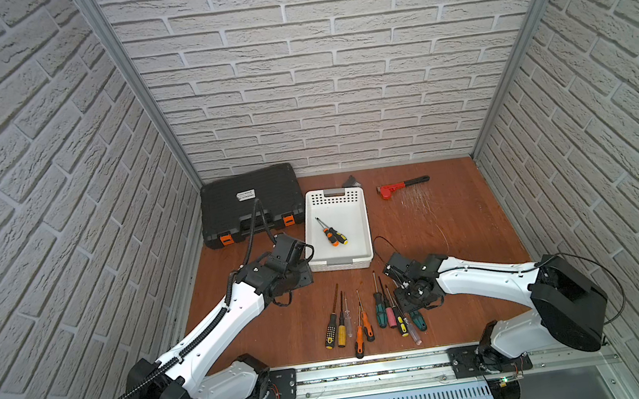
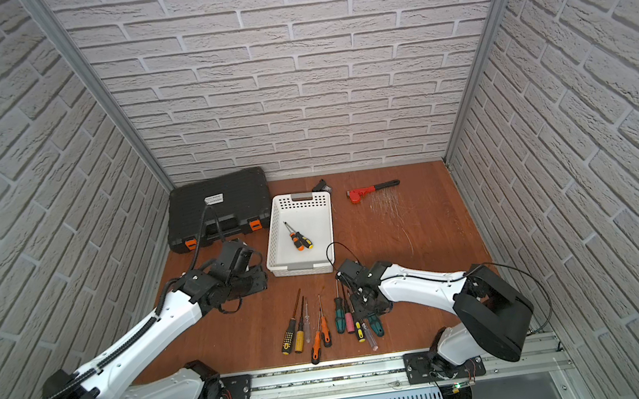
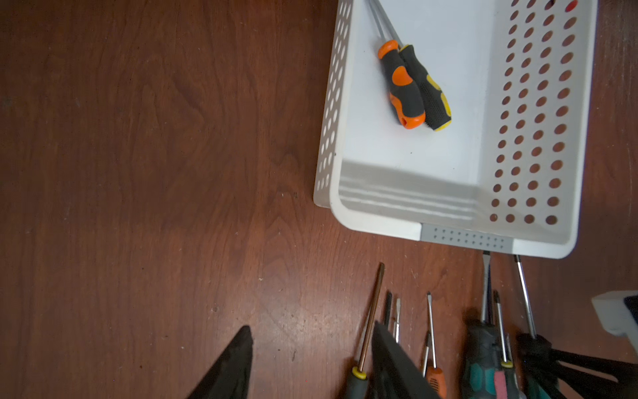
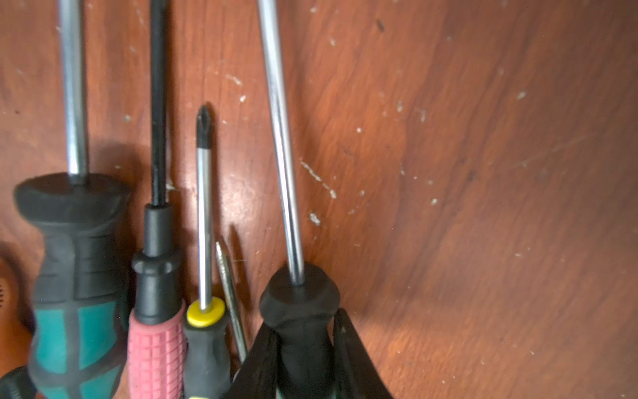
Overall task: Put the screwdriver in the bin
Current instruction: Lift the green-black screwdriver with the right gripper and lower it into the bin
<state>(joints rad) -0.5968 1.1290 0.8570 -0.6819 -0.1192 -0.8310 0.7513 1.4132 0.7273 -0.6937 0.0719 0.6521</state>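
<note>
1. Right gripper (image 4: 305, 324): I read both fingers (image 4: 348, 345) set against opposite sides of the black-and-teal handle of the screwdriver (image 4: 281, 148). The jaws are nearly closed and grip that handle.
2. The screwdriver lies on the table (image 4: 483, 207), outside the bin. It is at the 3 o'clock end of the row of screwdrivers (image 1: 350, 322) along the table's 6 o'clock edge, with its shaft pointing toward 12 o'clock.
3. Left gripper (image 3: 310, 326): the jaws stand roughly half open. They hold nothing and touch nothing. The gripper hangs over bare table at 8 o'clock of the bin.
4. The bin (image 1: 365, 219) sits mid-table, at 12 o'clock of the row. On its floor lie two screwdrivers (image 1: 333, 237), their handles touching, one orange-and-black and one yellow-and-black.
5. At the far side I see the black case (image 1: 251, 205) at 10 o'clock and the red wrench (image 1: 400, 186) at 1 o'clock.
</note>
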